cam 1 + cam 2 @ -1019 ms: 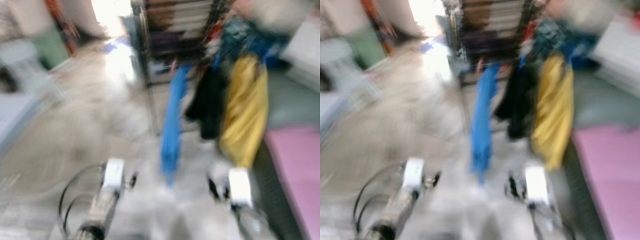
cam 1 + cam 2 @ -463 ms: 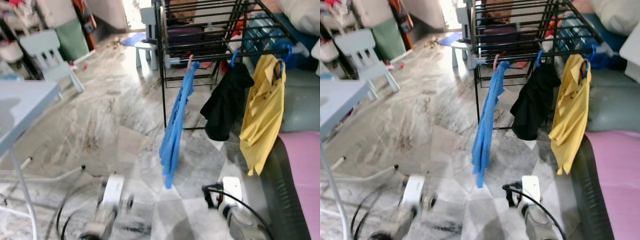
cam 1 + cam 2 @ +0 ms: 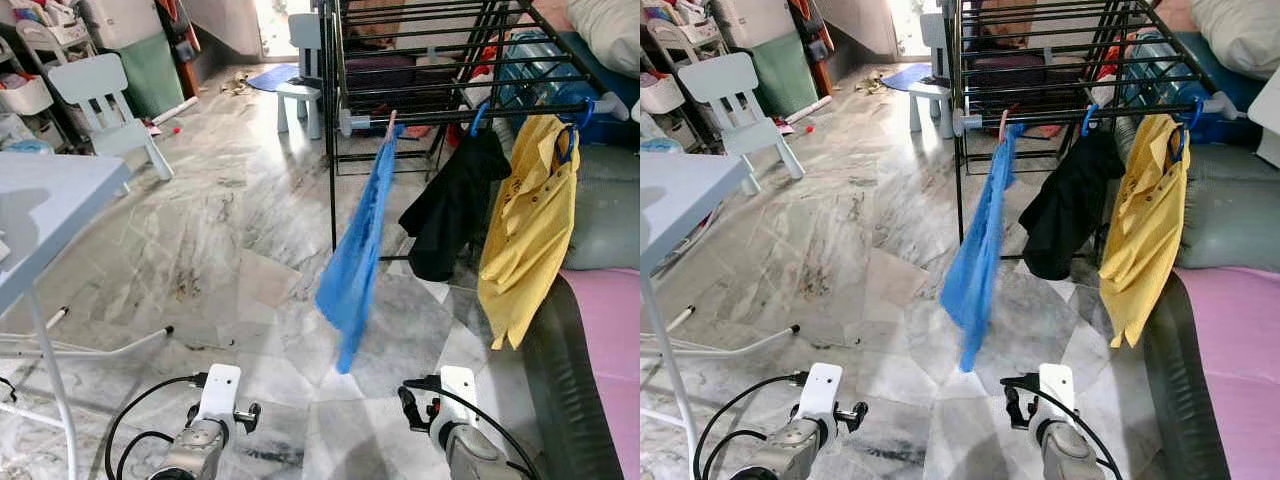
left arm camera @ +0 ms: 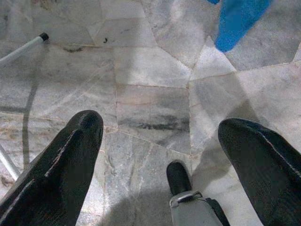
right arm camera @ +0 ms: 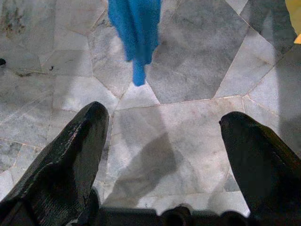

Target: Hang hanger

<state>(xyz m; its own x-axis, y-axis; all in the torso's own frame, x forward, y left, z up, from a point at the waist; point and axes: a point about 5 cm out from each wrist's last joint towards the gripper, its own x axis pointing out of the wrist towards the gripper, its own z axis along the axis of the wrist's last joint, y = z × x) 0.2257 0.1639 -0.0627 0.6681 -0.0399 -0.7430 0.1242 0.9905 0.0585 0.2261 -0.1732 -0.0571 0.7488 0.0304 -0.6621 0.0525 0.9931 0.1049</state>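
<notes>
A blue garment (image 3: 356, 255) hangs from a pink hanger hook (image 3: 390, 121) on the front bar of a black drying rack (image 3: 430, 108). Beside it, to the right, a black garment (image 3: 452, 205) and a yellow shirt (image 3: 528, 230) hang on blue hangers. Both my arms are held low over the marble floor, short of the rack: left arm (image 3: 212, 420), right arm (image 3: 455, 420). My left gripper (image 4: 160, 141) is open and holds nothing. My right gripper (image 5: 164, 146) is open too, with the blue garment's (image 5: 135, 28) lower end ahead of it.
A light table (image 3: 45, 205) with thin white legs stands at the left. A pale child's chair (image 3: 105, 105) and a small stool (image 3: 300, 92) are farther back. A pink mat (image 3: 612, 345) and a grey cushion (image 3: 600, 205) lie at the right.
The view has steadied from heavy blur and shifted a little. The blue garment's lower part has swung out of straight. Both arms stay low.
</notes>
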